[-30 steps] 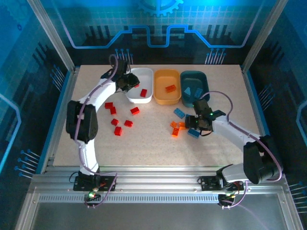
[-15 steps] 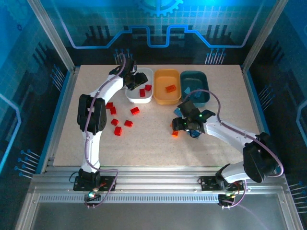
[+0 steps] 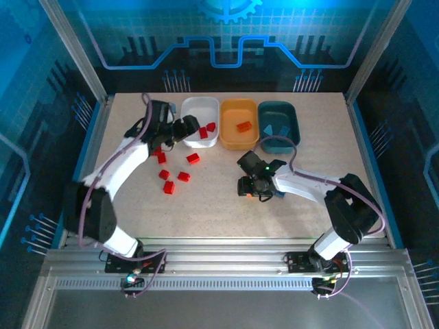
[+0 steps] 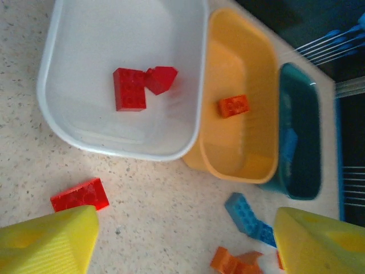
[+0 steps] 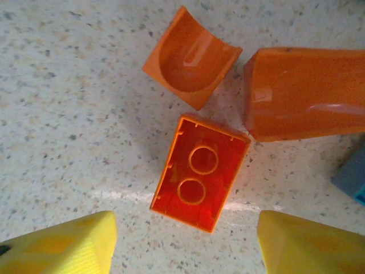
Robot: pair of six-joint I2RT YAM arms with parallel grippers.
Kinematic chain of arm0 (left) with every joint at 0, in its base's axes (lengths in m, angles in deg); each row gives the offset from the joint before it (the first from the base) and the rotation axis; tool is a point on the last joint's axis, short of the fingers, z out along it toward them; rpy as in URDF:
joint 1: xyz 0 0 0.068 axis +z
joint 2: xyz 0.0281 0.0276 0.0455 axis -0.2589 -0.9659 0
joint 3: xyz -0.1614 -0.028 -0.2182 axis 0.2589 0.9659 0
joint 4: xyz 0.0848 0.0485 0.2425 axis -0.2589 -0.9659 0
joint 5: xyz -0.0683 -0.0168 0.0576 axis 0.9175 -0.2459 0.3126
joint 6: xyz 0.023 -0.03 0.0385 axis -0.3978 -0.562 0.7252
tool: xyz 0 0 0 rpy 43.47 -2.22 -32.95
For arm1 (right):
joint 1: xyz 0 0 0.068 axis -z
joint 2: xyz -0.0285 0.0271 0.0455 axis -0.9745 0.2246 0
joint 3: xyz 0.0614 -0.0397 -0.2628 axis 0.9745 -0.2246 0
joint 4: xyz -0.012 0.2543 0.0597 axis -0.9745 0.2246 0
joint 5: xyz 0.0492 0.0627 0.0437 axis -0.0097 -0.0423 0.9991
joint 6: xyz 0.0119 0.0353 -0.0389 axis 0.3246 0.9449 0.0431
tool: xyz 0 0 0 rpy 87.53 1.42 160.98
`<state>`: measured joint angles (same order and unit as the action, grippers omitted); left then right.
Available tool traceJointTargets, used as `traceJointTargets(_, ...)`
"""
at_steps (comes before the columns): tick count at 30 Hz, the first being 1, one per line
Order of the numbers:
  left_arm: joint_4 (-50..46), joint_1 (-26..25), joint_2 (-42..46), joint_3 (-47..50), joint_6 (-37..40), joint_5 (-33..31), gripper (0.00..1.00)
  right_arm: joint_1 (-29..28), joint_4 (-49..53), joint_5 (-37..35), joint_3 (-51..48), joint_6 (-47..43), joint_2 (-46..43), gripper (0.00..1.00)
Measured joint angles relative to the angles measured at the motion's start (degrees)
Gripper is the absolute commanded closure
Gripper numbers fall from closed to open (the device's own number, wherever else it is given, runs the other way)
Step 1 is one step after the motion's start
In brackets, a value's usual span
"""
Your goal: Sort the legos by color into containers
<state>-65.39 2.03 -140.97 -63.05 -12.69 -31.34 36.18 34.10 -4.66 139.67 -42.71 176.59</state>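
**Two reds in the white tub, both pincers open**

A pair of red bricks (image 4: pixel 130 88) lies inside the white tub (image 4: pixel 114 34), the two touching each other. The orange tub (image 4: pixel 262 80) stands against the white tub's right side and holds one orange brick (image 4: pixel 233 105). The teal tub (image 4: pixel 308 103) is the next one along, further from the white tub, and has two blue bricks (image 4: pixel 288 142) in it.

On the table in front of the white tub, toward the arm bases, you have a scatter of loose red bricks (image 3: pixel 183 176). Further to the right of the white tub, in front of the other two tubs, is a small cluster. It has an upturned orange brick (image 5: pixel 199 172), a curved orange piece (image 5: pixel 191 56) and a sloped orange piece (image 5: pixel 302 94) just beside it, plus a blue piece (image 5: pixel 351 177) at the cluster's edge.

Your left gripper (image 3: pixel 186 128) hangs at the white tub's left edge, its fingers (image 4: pixel 45 240) wide apart with nothing between them. Your right gripper (image 5: pixel 185 222) is low over the cluster. Its jaws are apart and just short of the upturned orange brick, not touching it.
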Motion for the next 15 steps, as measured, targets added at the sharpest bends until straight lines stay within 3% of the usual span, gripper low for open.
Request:
traceJointTargets(3, 2.01, 0.0, 8.22, 9.25, -0.7, -0.5, 0.11, 0.0, -0.28, -0.02, 0.24, 1.42, 2.67, 0.42)
traceJointTargets(7, 1.14, 0.0, 13.4, 19.54, -0.96, -1.75, 0.1, -0.17, -0.09, -1.25, 2.97, 2.38, 6.84, 0.62)
traceJointTargets(12, -1.22, 0.28, 16.72, 24.96, -1.03, -2.67, 0.1, -3.78, 0.7, -6.38, 4.96, 2.89, 7.5, 0.75)
traceJointTargets(15, -1.51, 0.5, 18.45, 25.2, -1.03, -2.86, 0.1, -7.39, 2.34, -9.44, 5.09, 2.84, 6.67, 0.77)
